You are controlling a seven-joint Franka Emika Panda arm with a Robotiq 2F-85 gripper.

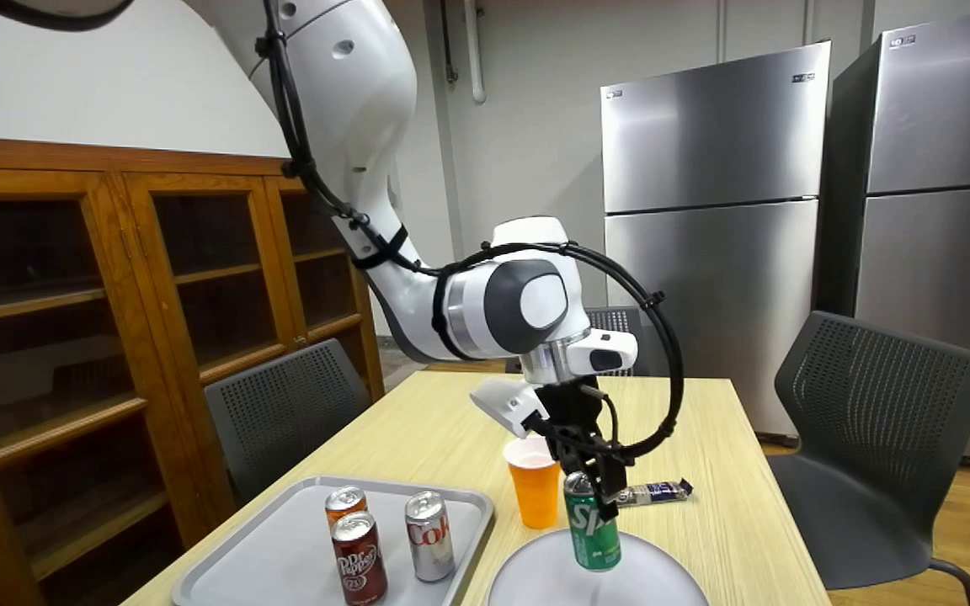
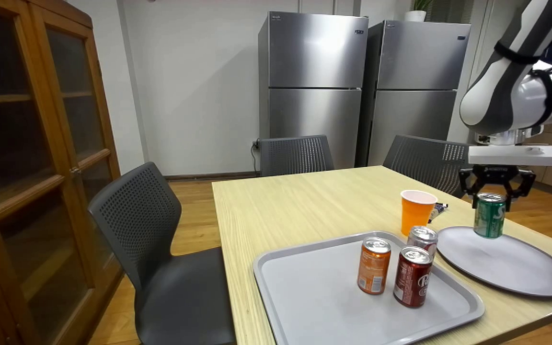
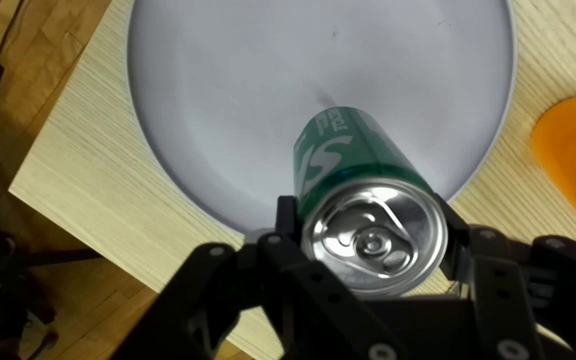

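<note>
Green cylindrical metal soda can with white lettering [image 3: 338,145] is in your grasp: it sits just right of centre in the wrist view, and in both exterior views its base falls inside the outline of the round, flat grey plate [image 3: 228,90]. You cannot tell whether the base touches the plate or hangs just above it.

Your white and dark-grey jointed robot arm [image 1: 350,109] enters from the upper left of an exterior view, slopes down to the middle of the frame and bends at the wrist, where a black cable [image 1: 675,370] loops out to the right. Your black two-finger gripper [image 2: 491,204] points downward, its jaws clenched on the can, one finger against each side of its upper part.

You see the can close to upright, its round silver lid [image 3: 375,235] facing the wrist camera. Large white letters run across the green wall, partly covered by a finger in an exterior view.

Left of the can in that frame, you have a tall orange plastic cup [image 1: 535,492]. Toward the lower left, a rectangular grey tray [image 1: 274,539] carries an orange metal can [image 2: 374,268], a dark red metal can [image 2: 412,282] and a silver metal can [image 1: 429,543].
</note>
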